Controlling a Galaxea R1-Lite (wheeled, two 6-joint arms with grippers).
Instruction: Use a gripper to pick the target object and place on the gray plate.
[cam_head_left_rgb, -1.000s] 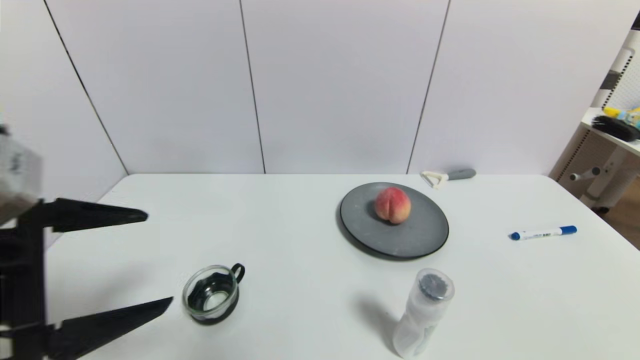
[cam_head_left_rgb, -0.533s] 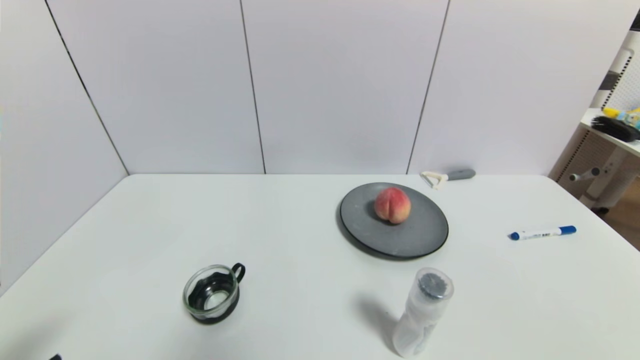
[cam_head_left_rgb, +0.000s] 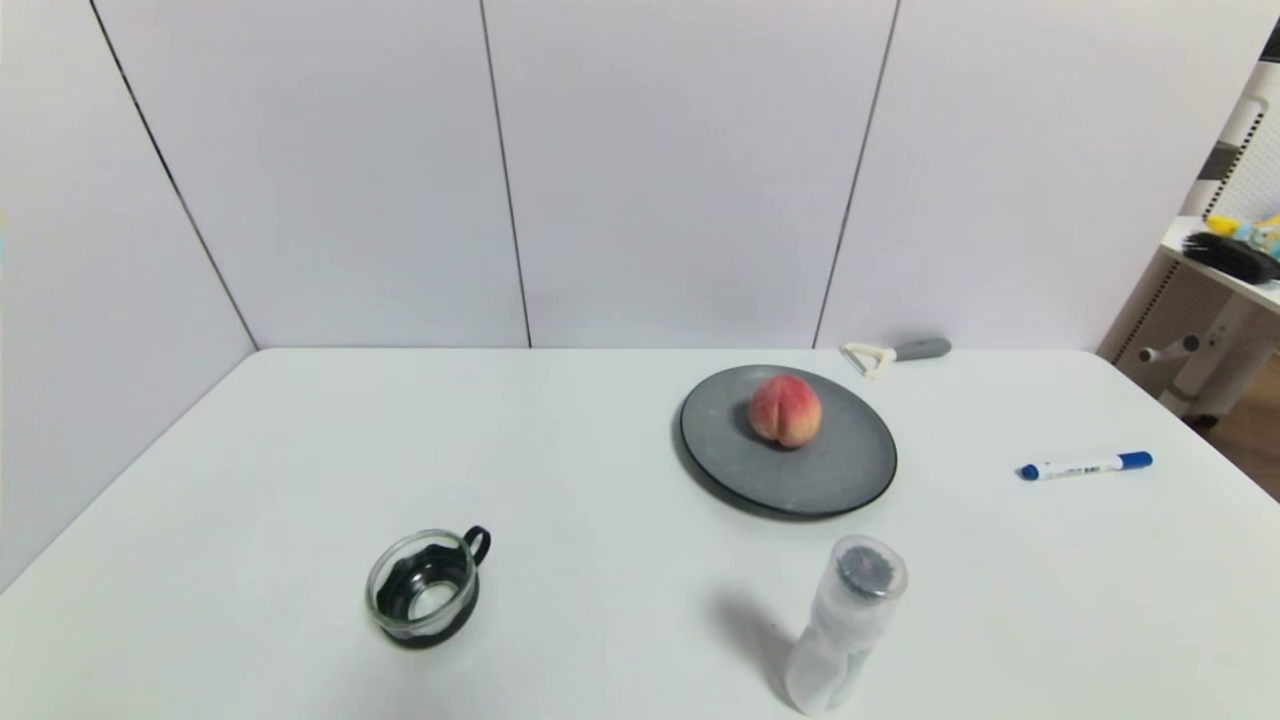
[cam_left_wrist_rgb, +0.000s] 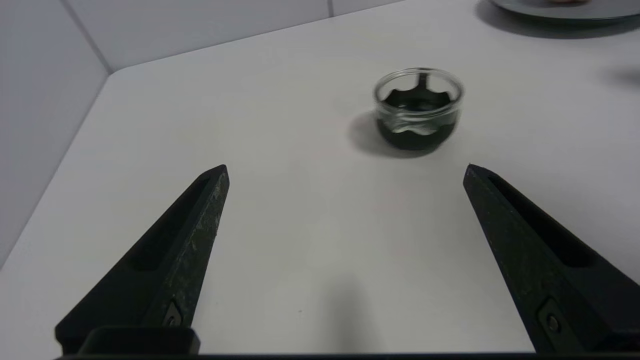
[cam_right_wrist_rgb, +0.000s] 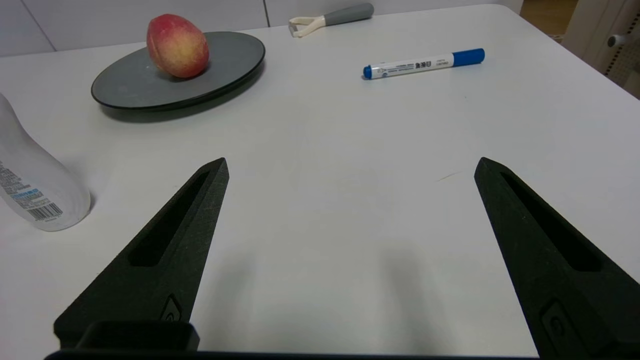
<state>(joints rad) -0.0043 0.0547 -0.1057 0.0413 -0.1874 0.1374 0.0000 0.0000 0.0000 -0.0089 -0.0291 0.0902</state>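
A red-yellow peach (cam_head_left_rgb: 786, 409) is sitting on the gray plate (cam_head_left_rgb: 850, 470), suggesting placement is done, while the left gripper (cam_left_wrist_rgb: 345, 172) and right gripper (cam_right_wrist_rgb: 350, 165) are wide open, holding nothing.

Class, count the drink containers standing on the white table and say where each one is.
2. The glass cup stands near the table's front on the robot's left. The clear plastic bottle stands at the front on the right, just in front of the gray plate. None appear hidden.
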